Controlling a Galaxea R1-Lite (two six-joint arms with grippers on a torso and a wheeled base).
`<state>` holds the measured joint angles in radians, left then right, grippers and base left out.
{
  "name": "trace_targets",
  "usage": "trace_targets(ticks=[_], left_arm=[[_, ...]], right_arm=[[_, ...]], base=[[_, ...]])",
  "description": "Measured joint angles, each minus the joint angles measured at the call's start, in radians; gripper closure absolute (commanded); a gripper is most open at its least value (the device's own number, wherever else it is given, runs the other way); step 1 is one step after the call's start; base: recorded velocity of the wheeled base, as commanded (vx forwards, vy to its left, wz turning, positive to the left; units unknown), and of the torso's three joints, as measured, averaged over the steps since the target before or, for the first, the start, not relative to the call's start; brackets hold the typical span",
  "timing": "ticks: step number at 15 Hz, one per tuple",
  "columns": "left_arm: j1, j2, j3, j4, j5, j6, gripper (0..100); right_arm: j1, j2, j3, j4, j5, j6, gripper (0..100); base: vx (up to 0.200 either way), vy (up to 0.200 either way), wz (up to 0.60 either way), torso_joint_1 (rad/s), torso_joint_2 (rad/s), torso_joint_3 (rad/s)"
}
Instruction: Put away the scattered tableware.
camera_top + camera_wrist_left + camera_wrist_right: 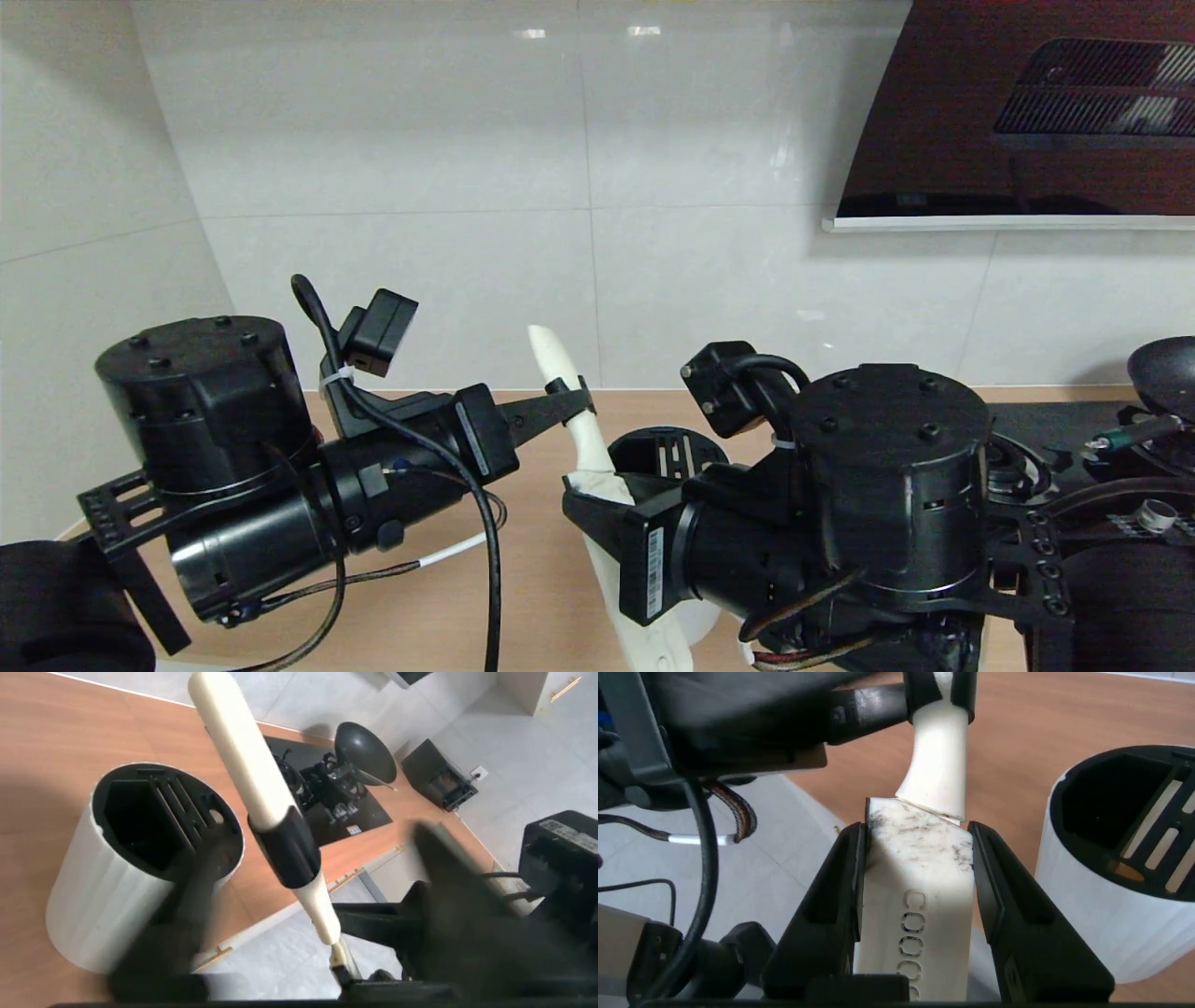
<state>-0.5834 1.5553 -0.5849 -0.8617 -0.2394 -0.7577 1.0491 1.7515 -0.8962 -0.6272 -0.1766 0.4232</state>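
A white slotted spatula point(586, 439) is held in the air between both grippers, its handle end pointing up and away. My left gripper point(571, 399) is closing around the handle point(245, 761), with its tips on either side of a black band point(290, 847). My right gripper point(597, 495) is shut on the soiled, slotted blade point(917, 873), one jaw on each side. Just behind the spatula, a white ribbed utensil holder point(667, 453) with a black divided insert stands upright on the wooden counter point(537, 579). The holder point(98, 891) is to the right of the spatula in the head view, its wall point(1106, 915) close beside my right gripper.
A black stove point(1074, 439) with a dark pan point(1162, 369) occupies the counter's right end, and a range hood point(1027, 112) hangs above it. White tiled walls close off the back and left. The counter edge drops to the floor point(308, 952).
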Motion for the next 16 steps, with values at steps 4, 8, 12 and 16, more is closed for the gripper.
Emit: trace_targets(ticks=[4,8,12,16], left_arm=[[0.000,0.000,0.001,0.000,0.000,0.000,100],[0.000,0.000,0.000,0.000,0.001,-0.001,100],[0.000,-0.002,0.000,0.002,0.001,-0.001,100],[0.000,-0.002,-0.002,0.002,0.004,-0.001,100]], right_arm=[[0.000,-0.002,0.001,0.001,0.000,0.000,100],[0.000,-0.003,0.000,0.001,-0.001,0.000,100],[-0.003,-0.002,-0.001,-0.002,-0.022,0.001,0],[-0.002,-0.003,-0.001,-0.001,-0.022,0.001,0]], base=[[0.000,0.000,0.00,0.000,0.00,0.000],[0.000,0.000,0.00,0.000,0.00,0.000],[0.000,0.000,0.00,0.000,0.00,0.000],[0.000,0.000,0.00,0.000,0.00,0.000]])
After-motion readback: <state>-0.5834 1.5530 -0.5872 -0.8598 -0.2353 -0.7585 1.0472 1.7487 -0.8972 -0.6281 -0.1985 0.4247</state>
